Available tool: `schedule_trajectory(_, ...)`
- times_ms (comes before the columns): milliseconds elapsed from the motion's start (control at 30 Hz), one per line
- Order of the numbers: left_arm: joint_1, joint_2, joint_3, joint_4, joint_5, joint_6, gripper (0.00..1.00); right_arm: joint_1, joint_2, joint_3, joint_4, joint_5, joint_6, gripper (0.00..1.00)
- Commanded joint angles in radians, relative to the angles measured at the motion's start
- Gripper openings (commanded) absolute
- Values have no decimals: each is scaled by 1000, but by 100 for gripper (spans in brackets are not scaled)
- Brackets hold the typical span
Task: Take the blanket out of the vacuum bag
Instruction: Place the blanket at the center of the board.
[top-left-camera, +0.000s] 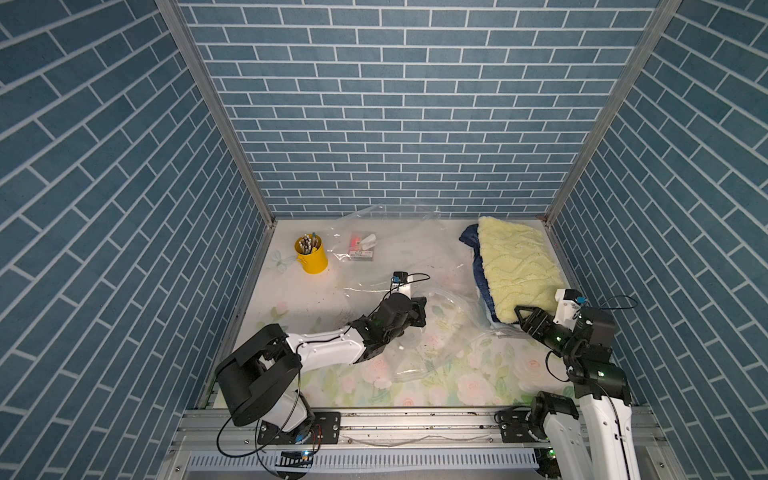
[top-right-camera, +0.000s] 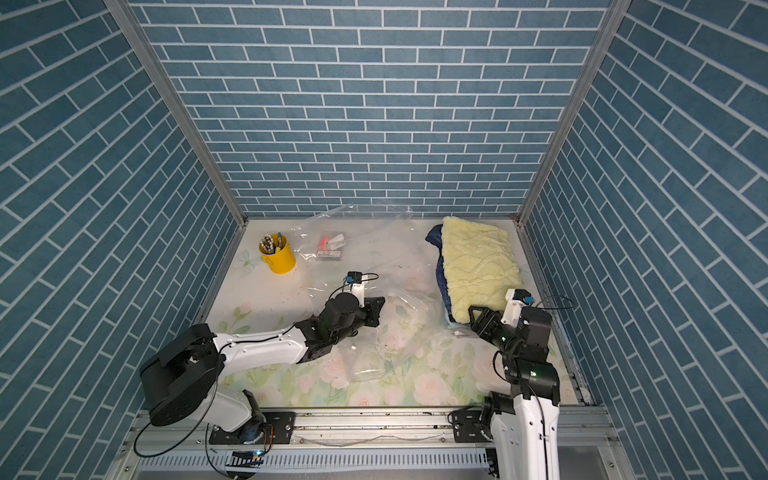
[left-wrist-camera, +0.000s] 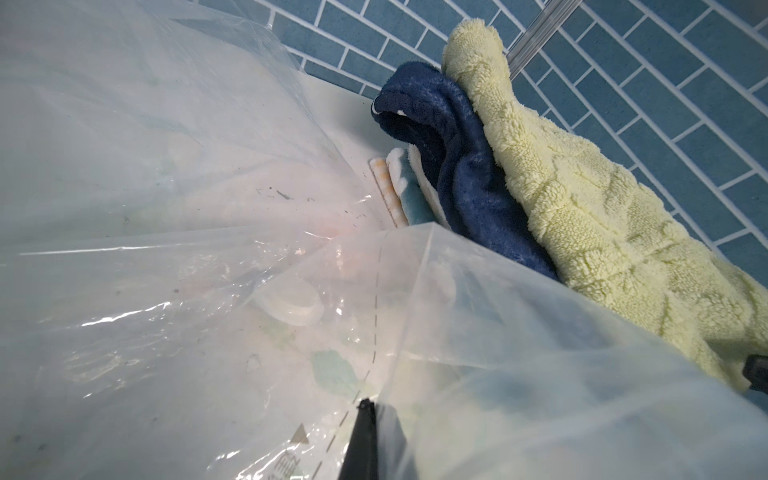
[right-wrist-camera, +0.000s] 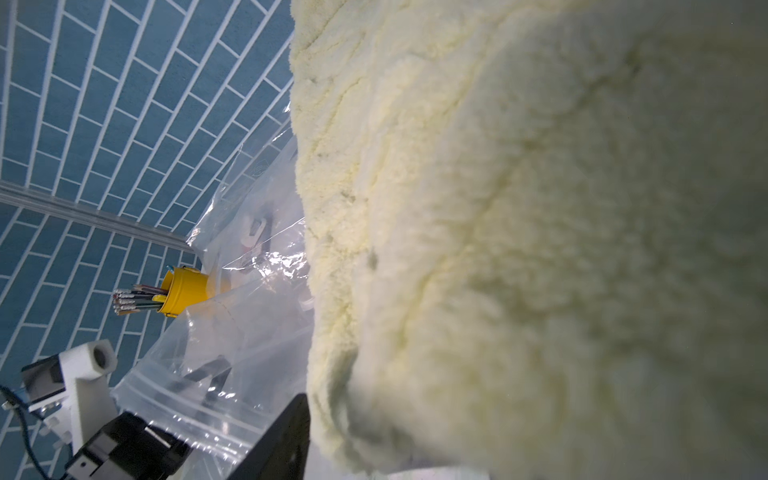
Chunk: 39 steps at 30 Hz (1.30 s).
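Looks unfinished. Finds the blanket (top-left-camera: 519, 266) heaped at two o'clock on the counter (top-left-camera: 291, 299), outside the vacuum bag (top-left-camera: 415, 257), itself slack and flat from twelve o'clock to centre. Shows the left pincer (top-left-camera: 419, 311) pressed together on bag plastic near centre. Cannot tell, for the right pincer (top-left-camera: 524, 318) at four o'clock by the blanket's near edge, whether spread or pinching. Leaves, probably, packing the blanket into the bag and sealing it.
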Motion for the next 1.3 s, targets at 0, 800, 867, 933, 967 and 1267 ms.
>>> schedule_trajectory(0,5,-24,55,-78,-24,31,2,6,-59,-45,-34,-60,21,66)
schedule_trajectory(800,8,46,311,-361,-112,5,10,26,-257,-285,163,-182,203,65)
schedule_trajectory(867,5,45,329,-390,-130,14,10,26,-239,-246,149,-205,177,65)
schedule_trajectory(933,-1,42,331,-407,-148,17,11,26,-219,-203,127,-213,140,64)
schedule_trajectory(967,-1,42,331,-415,-153,19,11,27,-207,-168,119,-227,122,63)
schedule_trajectory(1267,-8,34,276,-421,-221,-30,12,166,-52,43,127,-241,42,63)
